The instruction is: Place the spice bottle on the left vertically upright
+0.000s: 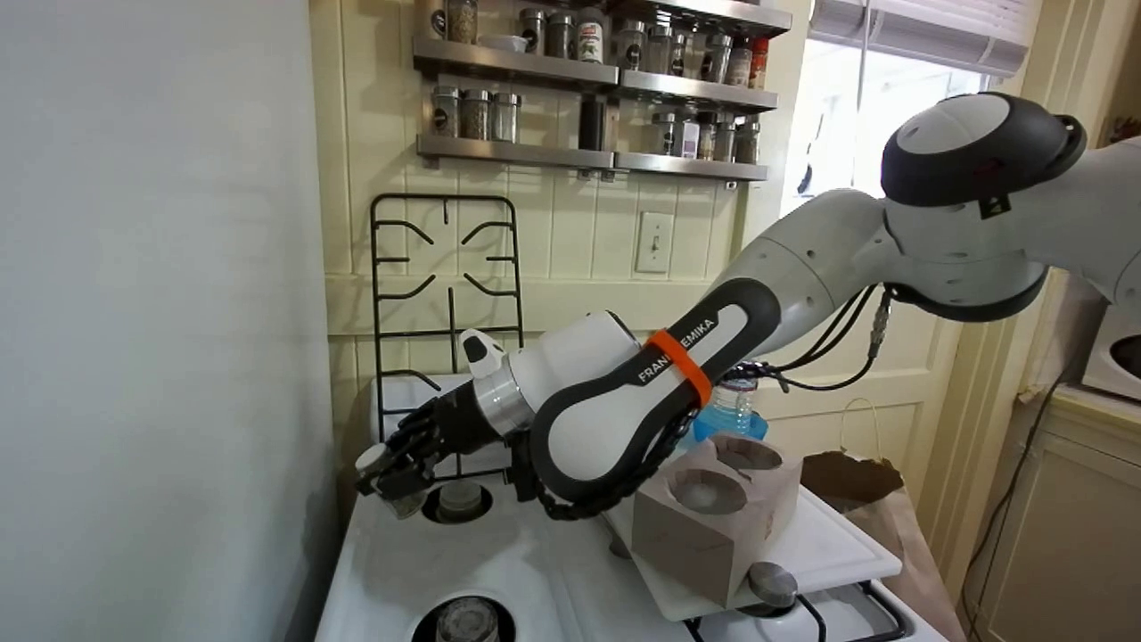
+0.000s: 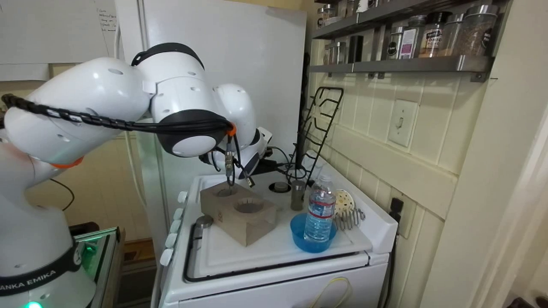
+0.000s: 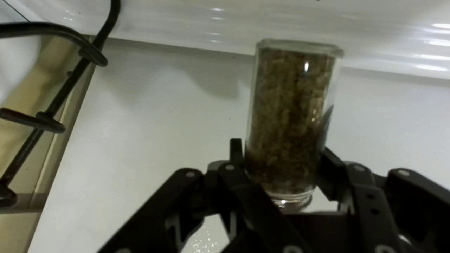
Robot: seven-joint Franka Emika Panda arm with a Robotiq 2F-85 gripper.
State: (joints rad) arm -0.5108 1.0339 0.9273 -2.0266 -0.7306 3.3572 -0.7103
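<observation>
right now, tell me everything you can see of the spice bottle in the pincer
The spice bottle is a clear, glass-looking cylinder, largely filled with something brown and grainy. The pincer grips it from both sides. In an exterior view it tilts, pale end up, over the stovetop; whether they touch is unclear.

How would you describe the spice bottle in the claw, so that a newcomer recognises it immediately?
Start at the white stove; over it hangs the black claw. It holds a clear spice bottle with brown contents. Unlike the upright jars on the wall shelves, this one is gripped and tilted.
</observation>
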